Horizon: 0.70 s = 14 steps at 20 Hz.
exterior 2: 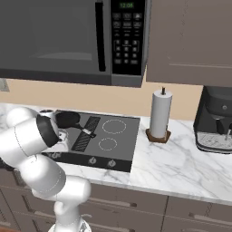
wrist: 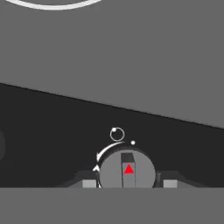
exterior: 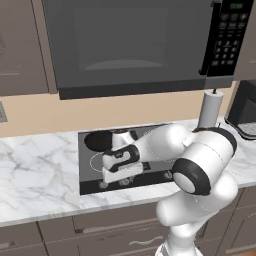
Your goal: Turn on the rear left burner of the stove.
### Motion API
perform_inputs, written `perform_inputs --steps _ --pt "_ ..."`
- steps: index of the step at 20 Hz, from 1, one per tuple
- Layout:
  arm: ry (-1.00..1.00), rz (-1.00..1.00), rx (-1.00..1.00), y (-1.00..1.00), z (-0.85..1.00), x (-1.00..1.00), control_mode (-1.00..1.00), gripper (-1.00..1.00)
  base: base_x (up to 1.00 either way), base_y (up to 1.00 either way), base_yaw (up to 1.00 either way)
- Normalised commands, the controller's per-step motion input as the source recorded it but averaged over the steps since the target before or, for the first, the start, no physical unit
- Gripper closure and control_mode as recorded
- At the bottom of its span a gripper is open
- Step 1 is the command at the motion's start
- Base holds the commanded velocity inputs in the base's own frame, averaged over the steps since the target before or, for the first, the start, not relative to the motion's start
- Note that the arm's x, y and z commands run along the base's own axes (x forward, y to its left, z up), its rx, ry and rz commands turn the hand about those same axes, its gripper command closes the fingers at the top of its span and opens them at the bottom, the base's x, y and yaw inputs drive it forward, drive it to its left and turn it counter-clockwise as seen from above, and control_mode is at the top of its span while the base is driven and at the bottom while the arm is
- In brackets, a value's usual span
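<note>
The flat dark grey rectangular stove (exterior 2: 118, 136) is set into the white marble countertop (exterior 2: 181, 158), and its rear left burner lies under the black frying pan (exterior 2: 68, 119) at the cooktop's ten o'clock. In the hand view the jaws stand apart either side of a small round grey knob (wrist: 127, 171) with a red triangle — on the black front band at six o'clock.

grey knob (wrist: 127, 170) with red triangle, dark grey stove (wrist: 131, 57), black band (wrist: 52, 131)

Knob: small round grey knob (wrist: 127, 171) with a red triangle mark, on the black front band (wrist: 52, 140).
Jaws: one dark fingertip (wrist: 89, 180) on either side of the knob.
Cooktop: flat dark grey glass stove (wrist: 131, 57) beyond, with a thin white ring arc (wrist: 52, 5).
</note>
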Motion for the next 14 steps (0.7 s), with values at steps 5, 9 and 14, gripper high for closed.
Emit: perform_inputs --steps 5,9,14 --pt "0.0 0.64 0.04 0.0 -0.36 0.0 -1.0 1.0 0.0 0.0 0.0" --pt "-0.01 0.68 0.06 0.0 -0.34 0.0 -1.0 1.0 0.0 0.0 0.0" --pt "-0.1 0.66 0.1 0.0 -0.37 0.0 -1.0 1.0 0.0 0.0 0.0"
